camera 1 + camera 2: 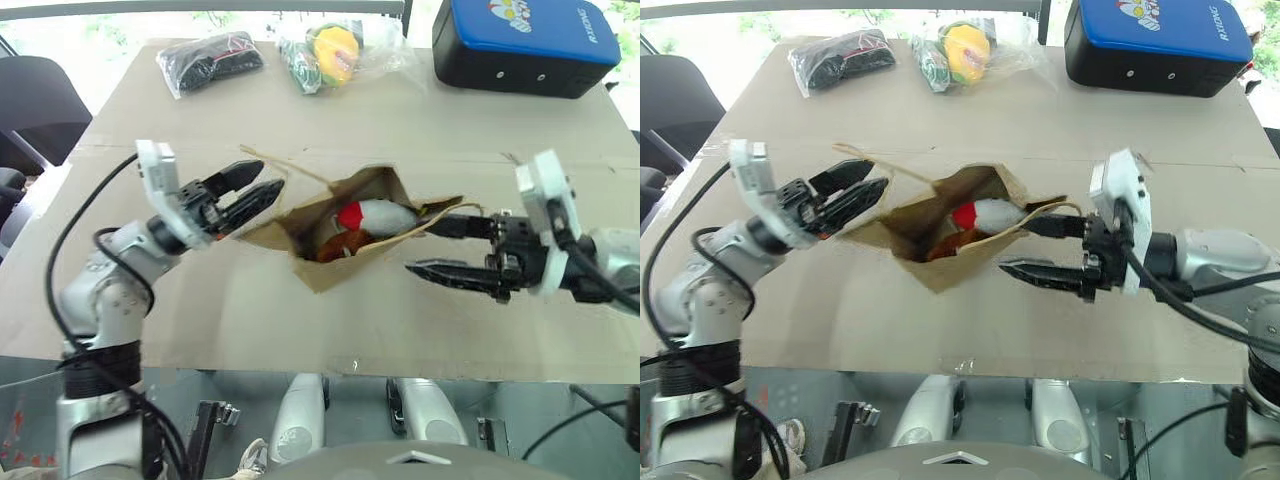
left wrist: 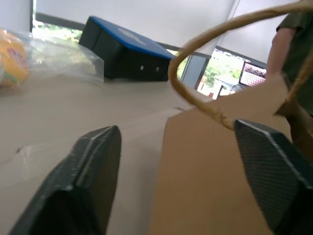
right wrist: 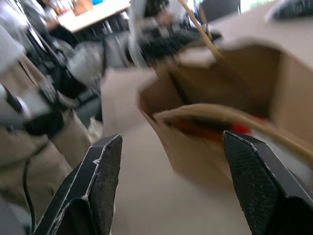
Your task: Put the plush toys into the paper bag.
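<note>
Toys (image 1: 375, 222) sit inside your paper bag (image 1: 345, 262), so left gripper (image 1: 262, 186) and right gripper (image 1: 438, 247) flank it, jaws apart, gripping nothing

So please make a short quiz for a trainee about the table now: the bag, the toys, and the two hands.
1. True or false: both plush toys lie inside the paper bag.
2. Which hand is open? A. left hand B. right hand C. both
3. Fill in: the yellow-green toy is wrapped in clear ____.

Key:
1. True; the white toy and the brown toy show in the bag's mouth.
2. C; neither holds anything.
3. plastic
</note>
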Tool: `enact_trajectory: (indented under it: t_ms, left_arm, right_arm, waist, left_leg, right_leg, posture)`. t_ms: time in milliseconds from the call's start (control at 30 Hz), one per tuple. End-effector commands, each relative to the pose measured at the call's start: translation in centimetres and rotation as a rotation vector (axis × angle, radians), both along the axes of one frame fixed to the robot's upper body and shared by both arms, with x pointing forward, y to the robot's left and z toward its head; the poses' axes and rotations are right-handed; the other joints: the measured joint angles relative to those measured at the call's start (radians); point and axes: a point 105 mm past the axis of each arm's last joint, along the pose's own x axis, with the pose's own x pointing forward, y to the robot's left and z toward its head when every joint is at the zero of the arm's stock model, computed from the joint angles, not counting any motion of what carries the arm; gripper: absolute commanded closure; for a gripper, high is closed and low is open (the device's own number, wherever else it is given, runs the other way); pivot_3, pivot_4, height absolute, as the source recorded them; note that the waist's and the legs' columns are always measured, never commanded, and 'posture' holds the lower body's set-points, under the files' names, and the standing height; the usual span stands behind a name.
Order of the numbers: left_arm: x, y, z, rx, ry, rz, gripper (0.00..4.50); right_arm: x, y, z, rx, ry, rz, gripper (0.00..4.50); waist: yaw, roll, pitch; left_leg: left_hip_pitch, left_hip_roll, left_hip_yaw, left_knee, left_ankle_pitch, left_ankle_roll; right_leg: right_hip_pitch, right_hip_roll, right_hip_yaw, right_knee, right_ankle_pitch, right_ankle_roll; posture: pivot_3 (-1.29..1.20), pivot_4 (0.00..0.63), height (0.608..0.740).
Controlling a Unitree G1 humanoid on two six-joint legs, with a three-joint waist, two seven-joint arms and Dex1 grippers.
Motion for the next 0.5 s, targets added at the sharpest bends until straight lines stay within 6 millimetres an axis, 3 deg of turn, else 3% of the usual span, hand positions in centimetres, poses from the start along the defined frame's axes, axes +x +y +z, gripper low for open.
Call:
enact_trajectory:
  t_ms: [33,133,400,500]
  left_arm:
    - [-0.4,1.0,0.6,0.013,-0.009,-0.009,0.08]
    - [0.4,1.3,1.4,-0.005,-0.037,0.031,0.08]
    - [-0.8,2.0,0.6,0.044,-0.001,-0.02,0.08]
    - [-1.9,2.0,-0.1,0.072,0.04,-0.073,0.08]
  right_arm:
    - [0.4,0.0,0.9,0.053,-0.068,-0.045,1.36]
    - [0.3,0.0,3.3,0.191,-0.101,-0.018,1.36]
    - [-0.6,-1.3,2.2,0.092,-0.068,-0.032,1.36]
    - [-0.5,-1.7,0.4,0.003,-0.055,-0.07,1.36]
  waist:
    - [0.0,0.0,0.0]
    - [0.0,0.0,0.0]
    - [0.004,-0.001,0.0]
    - [0.003,-0.001,0.0]
  left_leg:
    - [0.0,0.0,0.0,0.0,0.0,0.0]
    - [0.0,0.0,0.0,0.001,0.0,0.0]
    - [-0.001,0.0,0.0,0.0,0.0,0.0]
    - [0.0,0.0,0.0,0.0,0.0,0.0]
  right_leg:
    - [0.0,0.0,0.0,0.0,0.0,0.0]
    - [0.0,0.0,0.0,0.0,0.0,0.0]
    - [0.0,0.0,0.0,-0.001,0.0,0.0]
    - [0.0,0.0,0.0,-0.001,0.0,0.0]
  posture:
    - [0.0,0.15,0.74]
    - [0.0,0.15,0.74]
    - [0.0,0.15,0.74]
    - [0.0,0.15,0.74]
